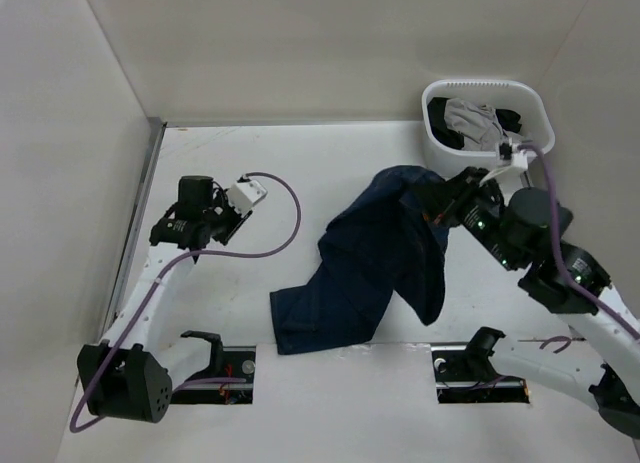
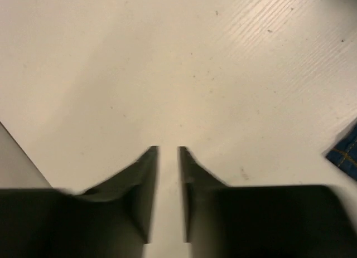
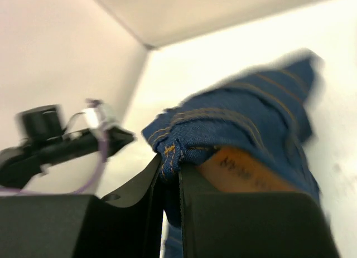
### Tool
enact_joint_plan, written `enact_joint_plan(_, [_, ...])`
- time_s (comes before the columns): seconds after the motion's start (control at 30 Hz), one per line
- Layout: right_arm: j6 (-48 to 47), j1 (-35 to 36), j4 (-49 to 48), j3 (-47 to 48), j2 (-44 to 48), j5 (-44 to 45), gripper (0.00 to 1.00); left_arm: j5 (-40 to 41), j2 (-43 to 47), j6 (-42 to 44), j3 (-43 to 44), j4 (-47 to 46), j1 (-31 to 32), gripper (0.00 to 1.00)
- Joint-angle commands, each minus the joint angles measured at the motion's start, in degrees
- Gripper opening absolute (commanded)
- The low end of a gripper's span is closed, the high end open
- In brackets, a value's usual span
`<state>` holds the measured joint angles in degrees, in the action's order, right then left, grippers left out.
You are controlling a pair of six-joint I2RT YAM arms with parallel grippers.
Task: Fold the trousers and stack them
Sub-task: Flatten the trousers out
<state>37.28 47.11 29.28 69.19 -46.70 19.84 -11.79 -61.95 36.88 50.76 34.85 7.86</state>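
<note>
The dark navy jeans (image 1: pixel 370 263) drape from the table's middle up to my right gripper (image 1: pixel 440 201), which lifts one end near the basket. In the right wrist view the gripper (image 3: pixel 170 157) is shut on a bunched waistband edge with orange stitching (image 3: pixel 251 113); the tan patch (image 3: pixel 245 169) shows just behind the right finger. My left gripper (image 1: pixel 235 211) hovers over bare table left of the jeans. In its wrist view the gripper (image 2: pixel 168 152) is empty, with only a narrow slit between the jaws. A corner of the jeans (image 2: pixel 346 152) shows at the right edge.
A white basket (image 1: pixel 485 83) stands at the back right holding a light grey garment (image 1: pixel 475 118) and a black garment (image 1: pixel 510 118). White walls close in the table at the left and back. The arm bases sit at the near edge.
</note>
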Motion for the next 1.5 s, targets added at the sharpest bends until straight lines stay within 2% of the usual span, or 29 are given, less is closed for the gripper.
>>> enact_joint_plan(0.0, [-7.74, -0.4, -0.36, 9.45, -4.35, -8.14, 0.04, -5.59, 1.04, 2.5, 2.32, 5.05, 2.27, 0.29])
enact_joint_plan(0.07, [-8.18, -5.73, -0.36, 10.44, -5.24, -8.32, 0.06, -6.66, 1.4, -0.13, 1.89, 4.44, 8.06, 0.57])
enact_joint_plan(0.1, [-8.19, -10.72, 0.07, 10.53, -6.12, -9.45, 0.07, -6.58, 1.22, -1.1, 1.45, 4.09, 11.22, 0.65])
enact_joint_plan(0.13, [-8.1, -15.73, 0.69, 10.7, -7.52, -12.07, 0.1, -6.14, 0.61, -1.55, 0.92, 3.65, 14.3, 0.69])
enact_joint_plan(0.17, [-8.1, -20.83, 1.39, 11.05, -10.05, -15.93, 0.16, -5.7, -0.35, -1.73, 0.31, 3.21, 17.2, 0.7])
enact_joint_plan(0.2, [-8.1, -25.14, 2.18, 11.75, -13.39, -20.32, 0.32, -5.35, -1.49, -1.73, -0.39, 2.6, 19.76, 0.71])
enact_joint_plan(0.23, [-8.62, -28.58, 3.06, 12.63, -17.94, -24.28, 0.61, -4.74, -2.81, -1.73, -1.1, 1.89, 21.87, 0.72])
enact_joint_plan(0.27, [-8.97, -31.48, 4.2, 13.33, -22.34, -26.23, 1.0, -3.95, -4.39, -1.73, -1.63, 1.1, 23.98, 0.73])
enact_joint_plan(0.3, [-8.98, -33.17, 5.69, 14.21, -25.69, -26.34, 1.0, -3.24, -6.06, -1.73, -1.89, 0.4, 25.83, 0.73])
enact_joint_plan(0.37, [-9.85, -33.72, 8.42, 15.1, -28.97, -21.1, 1.0, -1.23, -10.01, -1.64, -2.33, 0.04, 28.91, 0.73])
enact_joint_plan(0.47, [-10.3, -28.19, 7.99, 10.03, -22.33, -8.45, 1.0, 1.94, -14.68, -1.29, -4.0, 0.13, 31.9, 0.71])
enact_joint_plan(0.53, [-8.2, -25.02, 8.6, 4.23, -16.35, -3.07, 1.0, 2.74, -16.09, -0.94, -5.58, -0.48, 33.14, 0.69])
enact_joint_plan(0.67, [2.68, -18.26, 11.68, -10.52, -6.41, 0.64, 1.0, 3.0, -16.53, -1.37, -9.01, -3.99, 36.82, 0.7])
enact_joint_plan(0.77, [11.74, -12.02, 9.32, -20.99, -4.37, 1.26, 1.0, 2.92, -19.33, -2.16, -10.86, -6.19, 40.16, 0.69])
enact_joint_plan(0.87, [13.61, -4.91, 1.6, -24.36, -9.35, 2.66, 1.0, 2.3, -22.94, -3.04, -11.65, -8.3, 41.4, 0.6])
enact_joint_plan(0.97, [10.72, -1.02, -1.59, -21.56, -19.45, 5.3, 1.0, 1.42, -25.14, -4.97, -11.21, -9.45, 39.74, 0.38])
enact_joint_plan(1.07, [8.34, -0.31, -2.47, -18.66, -29.04, 5.74, 1.0, 1.95, -24.62, -6.12, -10.42, -9.45, 35.97, 0.17])
enact_joint_plan(1.13, [6.59, 0.39, -3.96, -17.16, -34.92, 6.26, 1.0, 1.77, -23.05, -6.03, -9.28, -8.49, 32.02, 0.1])
enact_joint_plan(1.27, [4.91, 1.45, -3.36, -12.86, -43.64, 12.58, 1.0, 1.07, -20.05, -6.3, -6.21, -5.59, 26.38, 0.04])
enact_joint_plan(1.3, [5.26, 1.45, -2.48, -12.07, -44.7, 14.68, 0.87, 1.07, -19.35, -6.3, -5.77, -5.15, 25.59, 0.03])
enact_joint_plan(1.37, [6.49, 1.45, -1.51, -11.45, -44.71, 18.99, 0.54, 1.59, -17.6, -6.39, -4.98, -4.44, 23.49, 0.02])
enact_joint_plan(1.47, [6.41, 1.36, -2.12, -11.62, -40.33, 21.73, 0.12, 2.38, -14.78, -4.72, -3.22, -3.04, 17.17, 0.0])
